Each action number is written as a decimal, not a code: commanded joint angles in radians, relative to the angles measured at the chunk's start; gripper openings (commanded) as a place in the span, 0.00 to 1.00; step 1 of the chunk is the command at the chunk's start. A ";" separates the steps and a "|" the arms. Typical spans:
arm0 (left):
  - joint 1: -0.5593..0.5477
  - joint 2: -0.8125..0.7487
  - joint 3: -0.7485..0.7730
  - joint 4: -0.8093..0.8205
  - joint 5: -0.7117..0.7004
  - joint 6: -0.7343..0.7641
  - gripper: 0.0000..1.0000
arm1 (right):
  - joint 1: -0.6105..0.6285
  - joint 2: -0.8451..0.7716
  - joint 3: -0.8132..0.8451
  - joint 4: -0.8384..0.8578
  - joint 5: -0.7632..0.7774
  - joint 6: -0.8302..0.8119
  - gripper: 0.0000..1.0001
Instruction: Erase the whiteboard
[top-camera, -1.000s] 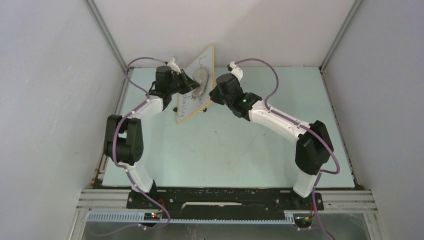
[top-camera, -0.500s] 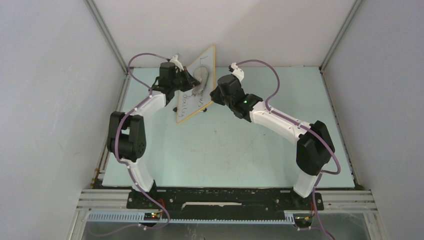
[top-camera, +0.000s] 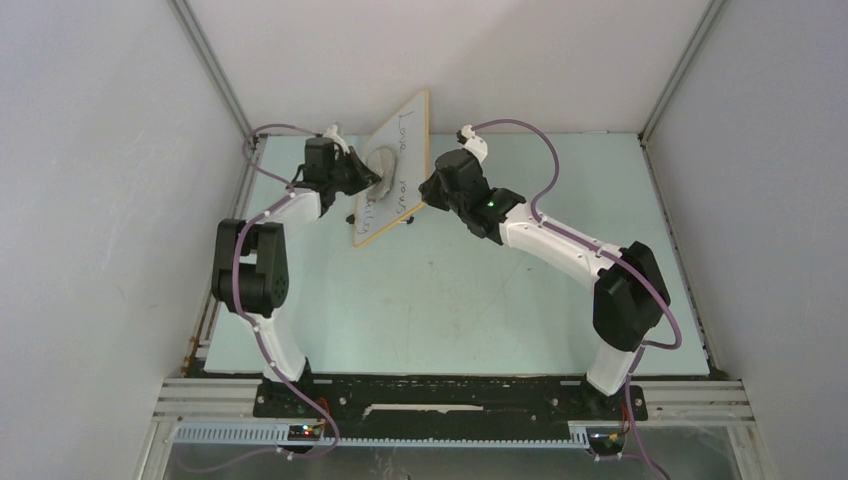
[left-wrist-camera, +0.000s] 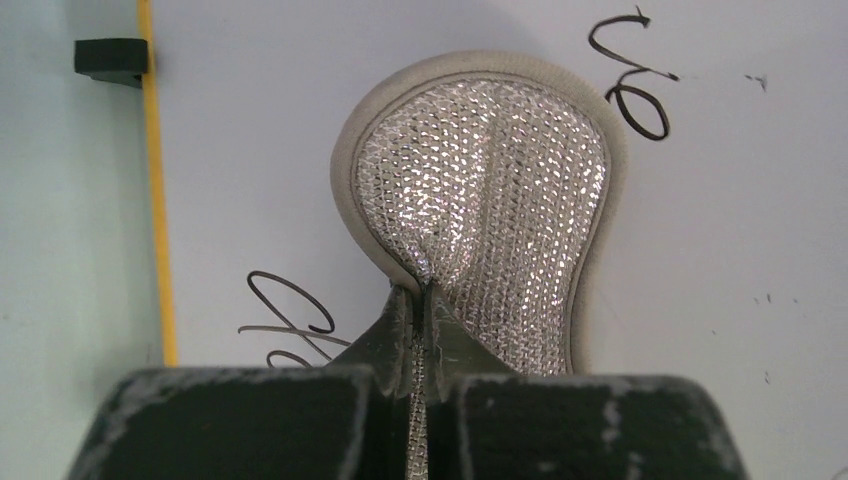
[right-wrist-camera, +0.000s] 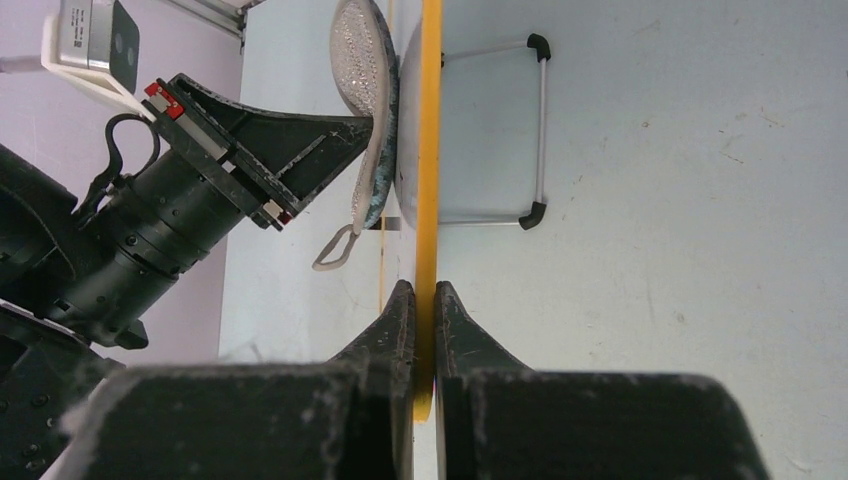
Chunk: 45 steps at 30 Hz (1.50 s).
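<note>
Silvery mesh covers the oval cloth pad (left-wrist-camera: 480, 190), rimmed by a soft beige band, with a small loop at its tail. It presses flat against the smooth white face of the whiteboard (top-camera: 408, 130), between curls of dark handwriting (left-wrist-camera: 628, 75). The board is a thin rectangle with a tan-orange frame, a bent wire stand (right-wrist-camera: 541, 130) and black feet. It stands propped up on the pale green table (top-camera: 470, 300), near the far edge and towards the far left corner.

The left gripper (left-wrist-camera: 420, 305) pinches the middle of the pad, its scuffed black jaws nearly together. The left arm folds its elbow high by the table's left edge, and its forearm reaches towards the far edge with the wrist turned at the board's face. The right gripper (right-wrist-camera: 423, 292) clamps the board's orange frame edge-on. The right arm stretches diagonally from the near right, its elbow raised.
</note>
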 joint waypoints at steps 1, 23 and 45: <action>-0.064 -0.101 -0.079 0.120 0.098 -0.008 0.00 | 0.024 -0.036 -0.006 0.066 -0.055 -0.029 0.00; -0.056 -0.154 -0.200 0.042 -0.088 -0.142 0.00 | 0.019 -0.062 -0.034 0.085 -0.061 -0.015 0.00; -0.194 -0.265 -0.241 0.237 -0.040 -0.112 0.00 | 0.016 -0.079 -0.045 0.090 -0.070 -0.011 0.00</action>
